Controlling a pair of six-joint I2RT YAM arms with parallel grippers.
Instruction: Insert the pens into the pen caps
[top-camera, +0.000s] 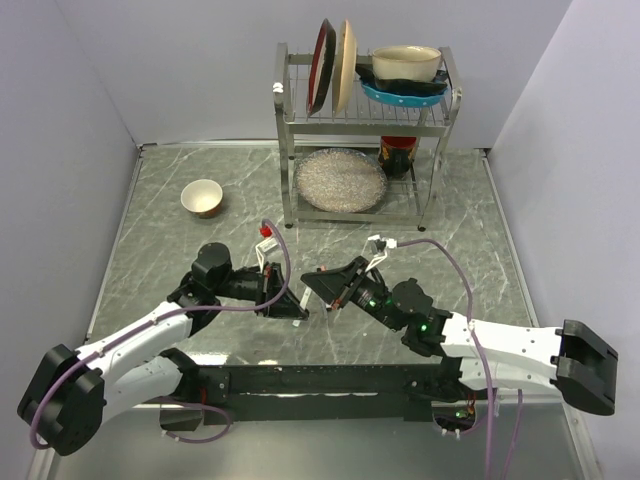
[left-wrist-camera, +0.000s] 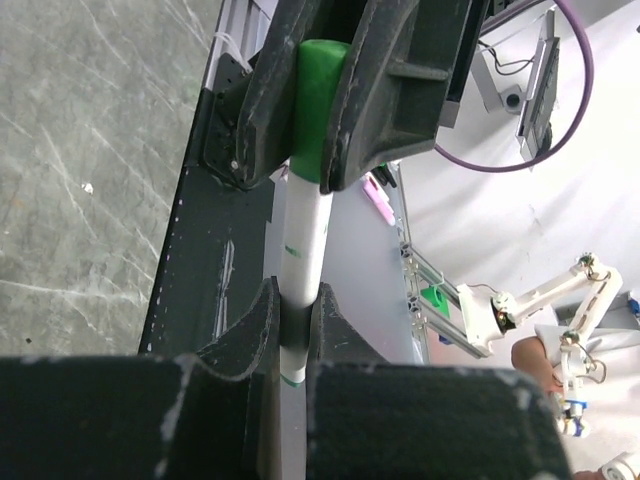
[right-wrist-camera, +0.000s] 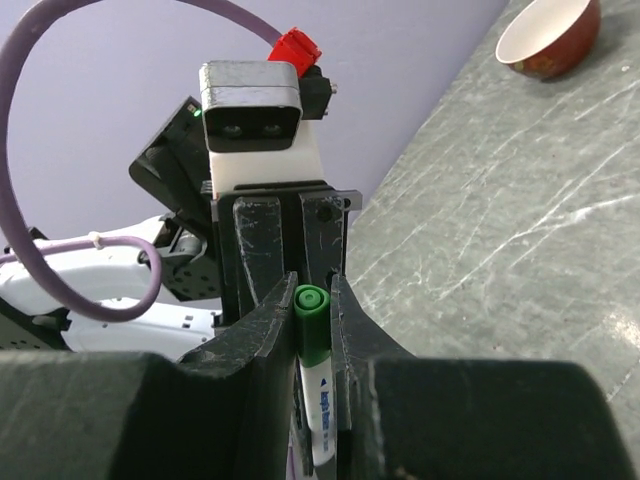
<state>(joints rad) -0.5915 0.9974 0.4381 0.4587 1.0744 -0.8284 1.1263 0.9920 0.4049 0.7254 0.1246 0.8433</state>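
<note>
At the centre of the top view, the left gripper (top-camera: 293, 303) and the right gripper (top-camera: 328, 292) are seen tip to tip above the tabletop (top-camera: 150, 240), but what lies between them is too small to be made out there. In the left wrist view a white pen (left-wrist-camera: 305, 240) is shown clamped in the left jaws. Its far end meets a green cap (left-wrist-camera: 320, 100), which is pinched by the right jaws. In the right wrist view the barrel is partly hidden between the fingers.

Lower end of the pen (left-wrist-camera: 305, 230) in sight past the fingers of the left hand (left-wrist-camera: 295, 292)
</note>
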